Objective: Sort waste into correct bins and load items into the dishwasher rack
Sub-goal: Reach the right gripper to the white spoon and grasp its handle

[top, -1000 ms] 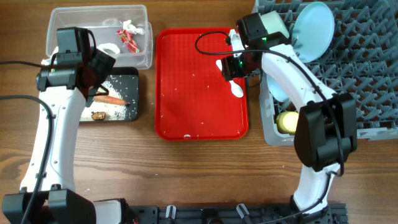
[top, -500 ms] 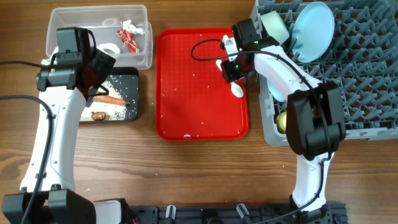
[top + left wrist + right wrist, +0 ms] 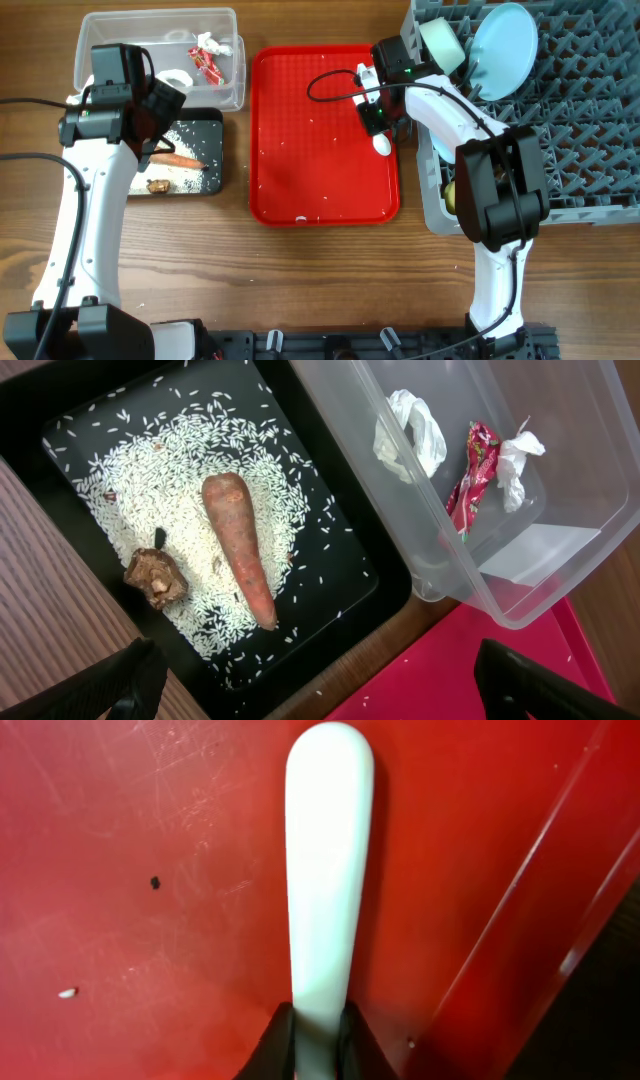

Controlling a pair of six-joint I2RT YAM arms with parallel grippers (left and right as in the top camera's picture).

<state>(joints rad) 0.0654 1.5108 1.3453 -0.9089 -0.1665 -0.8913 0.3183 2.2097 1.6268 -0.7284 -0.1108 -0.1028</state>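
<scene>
I am looking at a wooden tabletop (image 3: 300,280) where two robot arms are working. The right end effector (image 3: 312,1040) is pinching a white plastic spoon (image 3: 328,860) partway along its handle, with a dark finger pressing on either side. The spoon is stretching away from it over a flat red serving tray (image 3: 300,150), close beside the tray's raised right rim. I cannot tell whether it is resting on the tray or hanging just clear of it. The spoon is looking very light, stiff and smooth, so it could swivel or slip in a loose pinch. Gripping the thin handle across its width, as is happening here, seems the sensible hold. Just beside the tray, a large grey plastic lattice rack (image 3: 590,110) is holding a pale blue round plate (image 3: 500,45), a pale bowl (image 3: 440,40) and a small yellow cup (image 3: 460,195). The left end effector (image 3: 335,680) is hanging with its fingers spread wide, gripping nothing. Below it, a shallow black rectangular tray (image 3: 370,575) is holding an orange carrot (image 3: 240,545), loose white rice grains (image 3: 180,460) and a small brown food bit (image 3: 152,575). Touching that tray, a clear plastic rectangular tub (image 3: 560,420) is holding a red-and-white crumpled wrapper (image 3: 470,465) and a small white scrap (image 3: 410,430).
</scene>
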